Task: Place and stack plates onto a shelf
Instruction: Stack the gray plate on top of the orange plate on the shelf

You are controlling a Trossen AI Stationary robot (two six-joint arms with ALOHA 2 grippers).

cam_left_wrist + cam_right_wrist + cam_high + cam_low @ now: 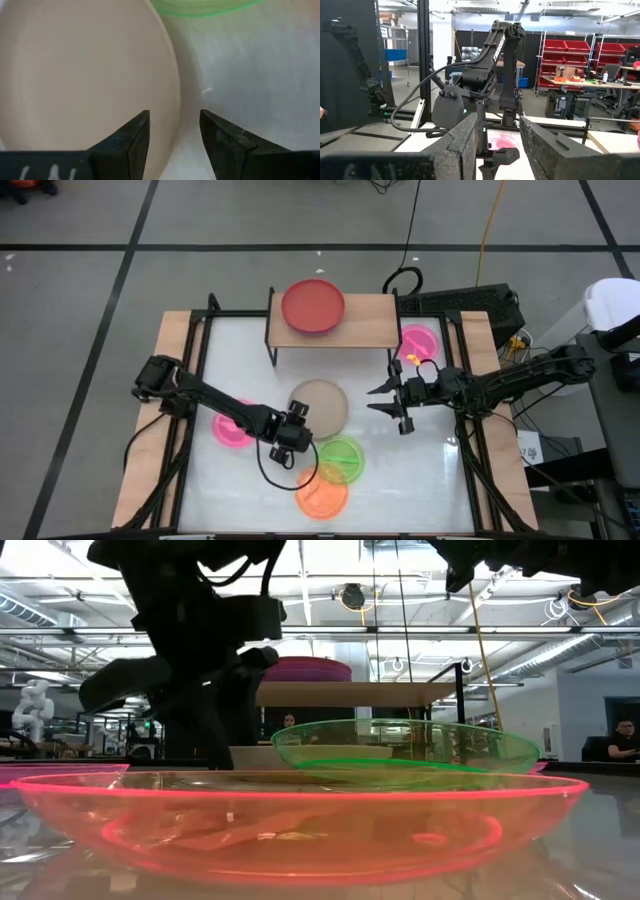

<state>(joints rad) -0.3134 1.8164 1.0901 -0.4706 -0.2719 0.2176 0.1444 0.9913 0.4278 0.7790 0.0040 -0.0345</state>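
The light-wood shelf (370, 320) stands at the table's far side with a stack of plates, red on top and purple-pink beneath, on its left half. The beige plate (322, 404) lies flat mid-table. My left gripper (302, 418) is open at its near-left rim. In the left wrist view one finger (132, 140) stands over the plate (85, 70), the other over bare table, with the rim (174, 95) between them. My right gripper (376, 400) hovers open to the right of the beige plate, above the table. Green (341, 459), orange (322, 492) and two pink plates (231, 427) (418, 342) lie on the table.
The green plate overlaps the orange plate (300, 820) near the table's front edge, just right of my left wrist. One pink plate lies under my left arm, the other right of the shelf by the frame rail (455, 370). The shelf's right half is bare wood.
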